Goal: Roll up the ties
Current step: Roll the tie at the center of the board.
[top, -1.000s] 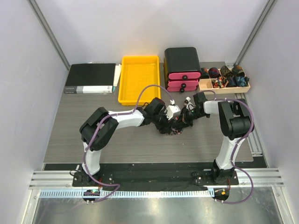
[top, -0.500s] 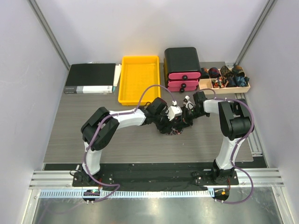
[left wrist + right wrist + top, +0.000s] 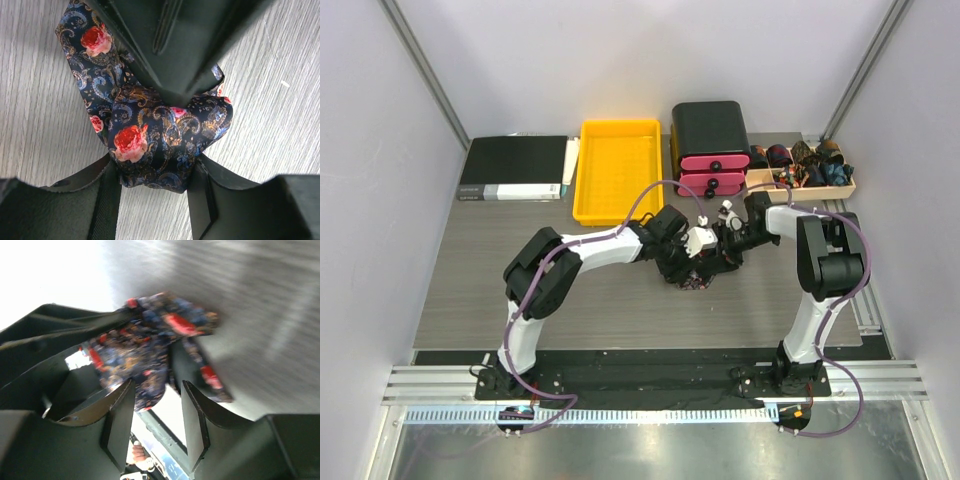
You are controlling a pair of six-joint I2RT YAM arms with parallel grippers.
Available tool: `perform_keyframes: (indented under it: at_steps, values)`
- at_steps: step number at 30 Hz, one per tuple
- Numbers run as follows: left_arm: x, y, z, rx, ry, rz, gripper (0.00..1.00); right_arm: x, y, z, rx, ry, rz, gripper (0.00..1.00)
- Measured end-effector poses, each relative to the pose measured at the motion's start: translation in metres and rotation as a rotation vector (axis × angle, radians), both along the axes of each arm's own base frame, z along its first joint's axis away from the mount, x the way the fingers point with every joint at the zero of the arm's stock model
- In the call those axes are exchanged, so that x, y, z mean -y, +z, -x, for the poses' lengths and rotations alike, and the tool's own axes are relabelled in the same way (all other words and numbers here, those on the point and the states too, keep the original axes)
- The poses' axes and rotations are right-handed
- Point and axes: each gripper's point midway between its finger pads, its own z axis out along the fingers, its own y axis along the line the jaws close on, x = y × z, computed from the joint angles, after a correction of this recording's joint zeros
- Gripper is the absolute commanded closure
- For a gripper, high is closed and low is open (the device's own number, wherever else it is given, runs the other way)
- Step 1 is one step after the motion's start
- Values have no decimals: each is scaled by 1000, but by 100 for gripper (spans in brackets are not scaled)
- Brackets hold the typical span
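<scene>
The left arm (image 3: 610, 245) now reaches more toward the desk's right edge. The tie (image 3: 695, 282) is bunched up smaller between the left gripper (image 3: 155, 172) and right gripper (image 3: 155, 390).

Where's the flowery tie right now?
In the top view, the tie is bunched up in the middle of the table, in front of the pink drawers. The left end effector grips it, with the right end effector touching it too.

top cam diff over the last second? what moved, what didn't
The left arm shifted further right, but its gripper tips stayed in place at the tie, while the right gripper moved slightly right, away from them. The left gripper closed on the tie, and the right gripper opened to release it. The yellow tray, drawer unit, binder and wooden box stayed put.
</scene>
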Motion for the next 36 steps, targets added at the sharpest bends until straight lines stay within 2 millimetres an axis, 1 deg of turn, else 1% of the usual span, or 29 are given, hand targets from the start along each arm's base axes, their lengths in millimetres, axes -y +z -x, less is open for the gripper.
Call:
perform_keyframes:
  at_steps: [4, 7, 8, 11, 12, 13, 15, 16, 18, 19, 21, 24, 29, 30, 32, 36]
  values:
    - [0, 0, 0, -3, -4, -11, 86, -6, 13, 0, 14, 10, -61, 44]
    - [1, 0, 0, -5, -8, -17, 84, -10, 19, 1, 24, 13, -98, 44]
    - [0, 0, 0, -5, -9, -19, 83, -12, 20, 2, 27, 16, -108, 46]
    - [1, 0, 0, -3, -15, -19, 77, -15, 19, 4, 30, 23, -115, 62]
    - [0, 0, 0, -1, -18, -20, 75, -18, 17, 6, 29, 27, -114, 77]
    - [0, 0, 0, 0, -19, -20, 69, -19, 16, 7, 29, 32, -114, 84]
    - [0, 0, 0, 3, -24, -21, 62, -22, 14, 8, 27, 36, -113, 99]
    - [0, 0, 0, 5, -25, -20, 54, -22, 13, 8, 27, 36, -114, 99]
    - [-1, 0, 0, 9, -24, -13, 50, -22, 11, 8, 10, 29, -115, 99]
    - [-2, 0, -1, 14, -21, -5, 44, -22, 9, 9, 3, 29, -117, 99]
    - [-3, 1, -1, 20, -18, 14, 36, -21, 7, 10, -10, 27, -120, 99]
    - [-7, 4, 3, 8, -17, 57, 28, -20, 2, 10, -31, 22, -118, 99]
    - [-22, 7, 12, -22, -12, 134, 22, -18, -3, 9, -45, 24, -105, 99]
    - [-24, 7, 14, -22, -16, 148, 20, -17, -4, 9, -49, 26, -101, 99]
    - [-25, 7, 15, -28, -22, 161, 19, -15, -6, 8, -59, 24, -87, 99]
    - [-21, 11, 12, -14, -34, 186, 17, -12, -9, 8, -75, 24, -59, 99]
